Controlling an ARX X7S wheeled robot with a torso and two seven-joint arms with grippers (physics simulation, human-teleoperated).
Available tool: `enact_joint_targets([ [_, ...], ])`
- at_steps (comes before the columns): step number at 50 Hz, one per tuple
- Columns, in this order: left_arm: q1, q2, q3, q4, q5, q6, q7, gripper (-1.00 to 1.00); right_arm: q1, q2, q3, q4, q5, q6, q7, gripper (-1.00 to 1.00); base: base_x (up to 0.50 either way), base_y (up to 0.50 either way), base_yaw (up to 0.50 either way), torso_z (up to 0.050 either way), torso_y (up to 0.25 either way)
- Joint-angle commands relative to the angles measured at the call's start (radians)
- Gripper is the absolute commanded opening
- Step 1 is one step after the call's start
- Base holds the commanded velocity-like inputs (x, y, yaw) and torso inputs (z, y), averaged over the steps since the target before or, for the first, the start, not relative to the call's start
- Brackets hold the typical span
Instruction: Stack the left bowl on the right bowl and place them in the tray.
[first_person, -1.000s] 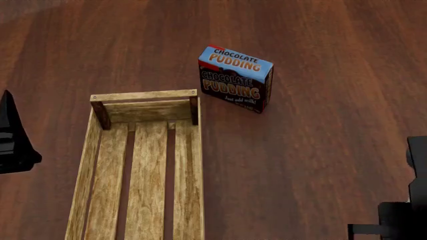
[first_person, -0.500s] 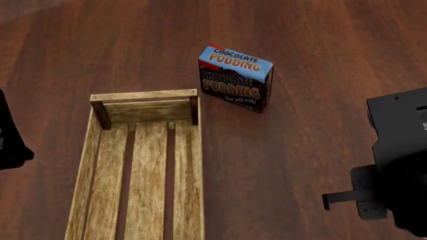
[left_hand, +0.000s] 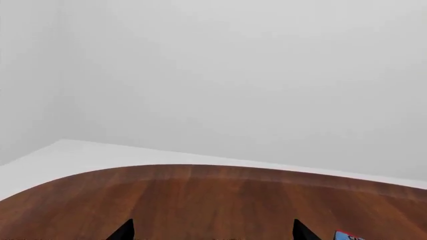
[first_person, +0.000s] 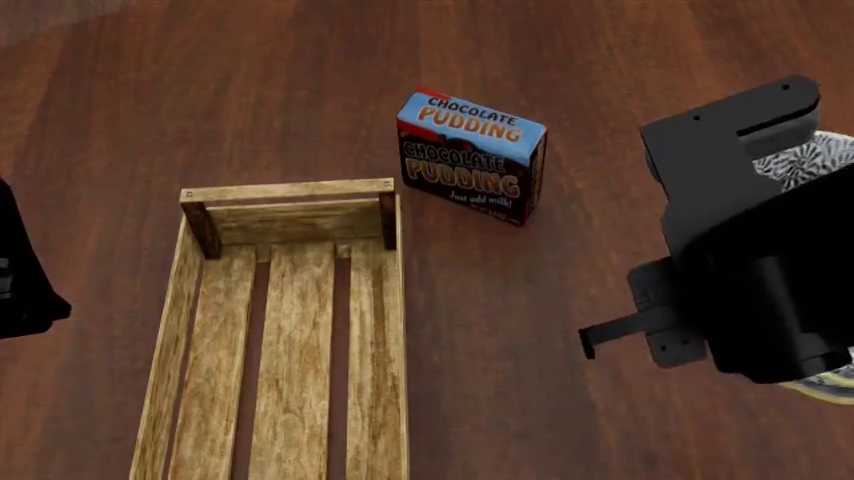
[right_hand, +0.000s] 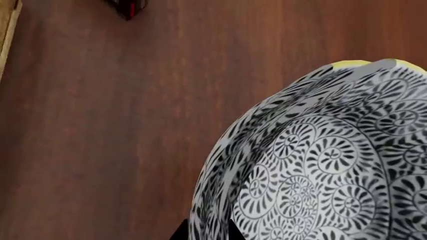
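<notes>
A black-and-white patterned bowl (right_hand: 320, 165) fills the right wrist view, and a yellow part (right_hand: 353, 63) of the same bowl peeks out at its far edge. My right gripper (right_hand: 205, 232) is shut on the patterned bowl's rim, one finger on each side of it. In the head view the right arm (first_person: 747, 270) covers most of the bowl (first_person: 801, 160), well right of the light-wood slatted tray (first_person: 287, 330). The tray holds nothing. My left gripper (left_hand: 213, 232) is open and empty; its arm (first_person: 20, 270) shows left of the tray.
A chocolate pudding box (first_person: 470, 157) stands upright just beyond the tray's far right corner, between the tray and the right arm. Its corner also shows in the right wrist view (right_hand: 128, 8). The dark wood table (first_person: 561, 60) ends at a white wall.
My right arm has moved up into the head view from the lower right, away from me, bringing the patterned bowl with it. The left arm, tray and box have barely moved.
</notes>
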Motion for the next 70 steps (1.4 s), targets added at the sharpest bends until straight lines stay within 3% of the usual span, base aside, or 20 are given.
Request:
enact_joint_targets([
  [1,0.005,-0.002,-0.003,0.011,-0.005,-0.001,-0.008,1.0,0.091,-0.06,-0.087,0.016,-0.098,0.004,-0.087,-1.0,0.0,0.0,0.0,0.0,0.0],
  [12,0.006,-0.006,-0.023,0.035,-0.024,-0.012,-0.03,1.0,0.146,-0.103,-0.185,0.022,-0.16,0.0,-0.177,-1.0,0.0,0.0,0.0,0.0,0.001],
  [28,0.003,-0.004,-0.043,-0.001,-0.03,0.016,-0.02,1.0,0.232,-0.148,-0.395,-0.052,-0.383,-0.14,-0.503,-1.0,0.0,0.0,0.0,0.001,0.001],
  [46,0.009,-0.013,-0.054,0.022,-0.048,0.006,-0.031,1.0,0.276,-0.216,-0.573,-0.069,-0.543,-0.278,-0.752,-1.0,0.0,0.0,0.0,0.0,0.001],
  [70,0.013,-0.022,-0.06,0.042,-0.062,0.001,-0.043,1.0,0.313,-0.271,-0.665,-0.128,-0.616,-0.335,-0.851,-1.0,0.0,0.0,0.0,0.0,0.001],
])
